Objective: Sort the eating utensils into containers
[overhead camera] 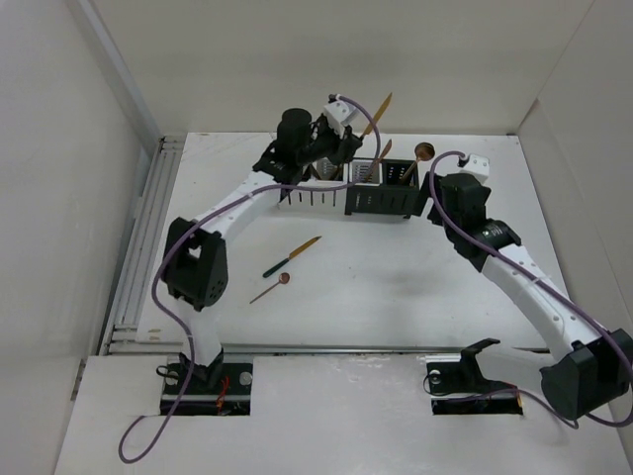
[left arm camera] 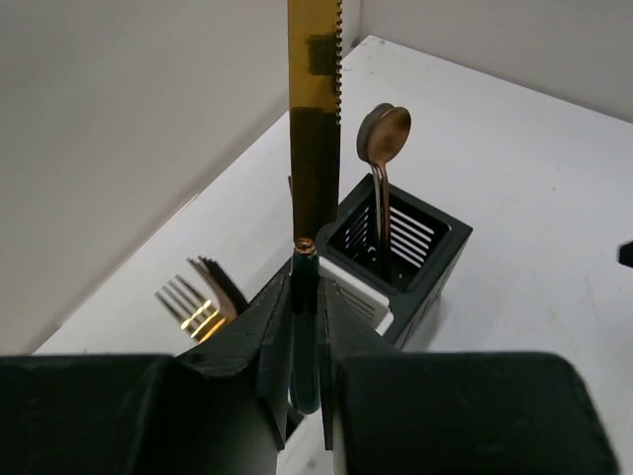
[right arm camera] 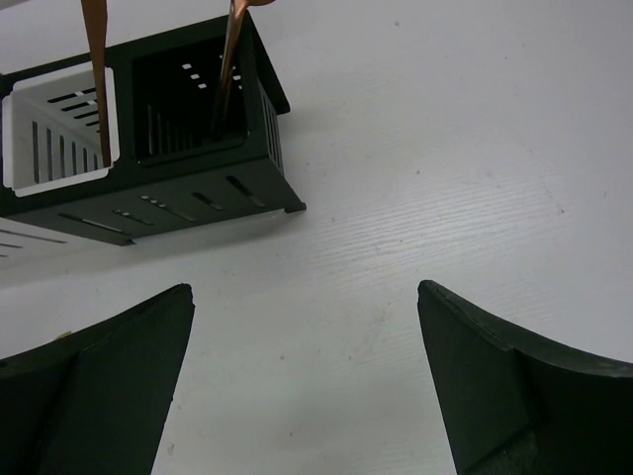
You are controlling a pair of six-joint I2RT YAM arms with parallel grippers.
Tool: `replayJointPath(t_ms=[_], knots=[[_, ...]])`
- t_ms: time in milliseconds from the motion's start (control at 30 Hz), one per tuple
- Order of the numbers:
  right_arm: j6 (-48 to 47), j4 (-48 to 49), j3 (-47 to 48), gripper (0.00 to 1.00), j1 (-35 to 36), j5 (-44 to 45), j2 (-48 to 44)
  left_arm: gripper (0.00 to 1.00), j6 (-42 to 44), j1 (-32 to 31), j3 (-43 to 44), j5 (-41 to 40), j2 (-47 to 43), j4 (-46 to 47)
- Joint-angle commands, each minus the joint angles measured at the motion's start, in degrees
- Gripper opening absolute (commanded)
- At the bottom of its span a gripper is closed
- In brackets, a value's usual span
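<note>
In the top view, a joined row of slotted square caddies [overhead camera: 336, 198], white and black, stands near the far edge of the white table [overhead camera: 415, 287]. The left gripper [overhead camera: 348, 146] hangs over the row, clamped on a gold knife with a dark green handle [overhead camera: 379, 112] whose blade slants up and away. The right gripper [overhead camera: 432, 200] sits just beside the row's right end. A round-bowled copper spoon [overhead camera: 423, 151] stands in the rightmost black compartment. Nearer the middle of the table lie a second green-handled gold knife [overhead camera: 292, 256] and a thin copper spoon [overhead camera: 270, 289], close together but not touching.

In the left wrist view, the fingers [left arm camera: 267, 332] are closed tightly on the knife's green handle. The serrated blade rises straight up, and a gold fork [left arm camera: 198, 302] stands to the left.

In the right wrist view, the two dark fingers [right arm camera: 99, 381] are spread wide with nothing between them, only bare table below. Two copper stems [right arm camera: 229, 69] rise from the caddies at upper left.
</note>
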Motion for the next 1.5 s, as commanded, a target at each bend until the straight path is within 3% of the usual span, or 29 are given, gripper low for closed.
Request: replayJointPath(t_ms=[0, 200, 467, 500, 533, 567, 700, 833, 900, 1067, 1133, 1167, 1300, 1333, 1467], knots=[[-0.7, -1.7, 4.2, 0.99, -0.7, -0.3, -0.3, 0.0, -4.6, -0.9, 4.2, 3.0, 4.8, 14.5], [-1.4, -9.2, 7.2, 0.99, -1.3, 3.1, -0.3, 0.0, -9.7, -2.7, 7.8, 2.9, 13.3, 21.6], [-3.1, -13.3, 7.8, 0.99, -1.9, 6.0, -2.8, 0.0, -8.4, -2.7, 2.7, 0.7, 16.8, 24.6], [-3.1, -13.3, 7.8, 0.99, -1.9, 6.0, -2.8, 0.04, -7.7, -2.7, 1.5, 0.7, 16.8, 24.6], [-3.1, -13.3, 7.8, 0.99, -2.4, 6.0, -3.3, 0.18, -7.7, -2.7, 0.8, 0.7, 16.8, 24.6], [-3.7, -13.3, 7.8, 0.99, -2.4, 6.0, -3.3, 0.23, -7.7, -2.7, 0.1, 0.1, 16.8, 24.6], [-4.3, -12.7, 7.8, 0.99, -2.4, 6.0, -3.3, 0.34, -7.2, -2.7, -2.1, -2.7, 15.5, 22.0], [-4.9, -12.1, 7.8, 0.99, -2.4, 5.3, -2.8, 0.62, -5.8, -2.7, -2.1, -3.9, 14.1, 19.9], [-4.9, -11.6, 7.8, 0.99, -2.4, 4.0, -3.9, 0.66, -5.8, -2.7, -1.3, -4.5, 12.9, 18.0], [-4.9, -9.4, 5.5, 0.99, -2.4, 1.4, -6.2, 0.7, -5.3, 0.0, 4.7, -5.4, 5.7, 0.9], [-4.9, -7.0, 3.3, 0.99, -2.4, 0.9, -6.8, 0.71, -2.2, 1.1, 5.9, -3.9, 2.8, -7.1], [-4.9, -6.2, 2.5, 0.99, -1.8, 0.1, -6.9, 0.71, 3.2, 2.1, 5.9, -3.3, -0.2, -16.3], [-3.2, -4.7, -0.8, 0.97, 0.8, 0.1, -7.4, 0.72, 20.5, 4.8, -4.9, -3.2, -9.3, -37.3], [-2.3, -4.7, -1.5, 0.97, 2.1, 0.8, -7.4, 0.72, 22.8, 4.8, -11.8, -4.2, -12.5, -42.6], [-1.0, -4.7, -3.0, 0.97, 5.4, 3.1, -8.0, 0.72, 27.1, 7.1, -28.1, -7.6, -17.9, -46.9]])
